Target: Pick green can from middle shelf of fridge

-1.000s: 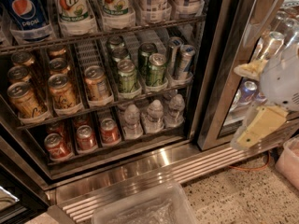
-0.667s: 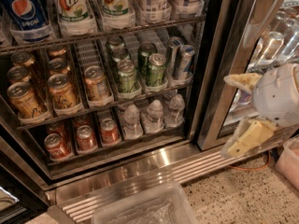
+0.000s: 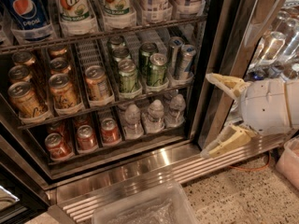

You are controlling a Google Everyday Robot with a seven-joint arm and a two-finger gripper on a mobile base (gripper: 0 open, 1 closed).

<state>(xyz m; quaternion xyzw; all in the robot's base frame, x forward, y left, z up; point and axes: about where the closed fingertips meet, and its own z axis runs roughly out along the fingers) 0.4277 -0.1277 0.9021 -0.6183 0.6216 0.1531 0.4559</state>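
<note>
The fridge [image 3: 219, 73] stands open with a steel frame. Its middle shelf [image 3: 107, 104] is a wire rack with clear lane trays. Green cans stand in two lanes there; the front ones are a light green can [image 3: 127, 76] and a darker green can [image 3: 157, 70]. Orange-gold cans [image 3: 61, 90] fill the left lanes and slim silver-blue cans [image 3: 185, 60] the right lane. My gripper [image 3: 209, 115] is to the right of the shelf, in front of the door post, white body with two tan fingers [image 3: 228, 85] spread wide, open and empty, pointing left.
Big soda bottles [image 3: 74, 3] fill the rack above. Red cans [image 3: 87, 137] and water bottles [image 3: 155, 115] fill the rack below. A clear plastic bin [image 3: 145, 208] sits on the floor in front of the ribbed metal base [image 3: 140, 171]. Bottles show behind glass at right [image 3: 275, 45].
My gripper has moved left and a little down toward the fridge opening, and its fingers now point left, spread wide. The cans have not moved.
</note>
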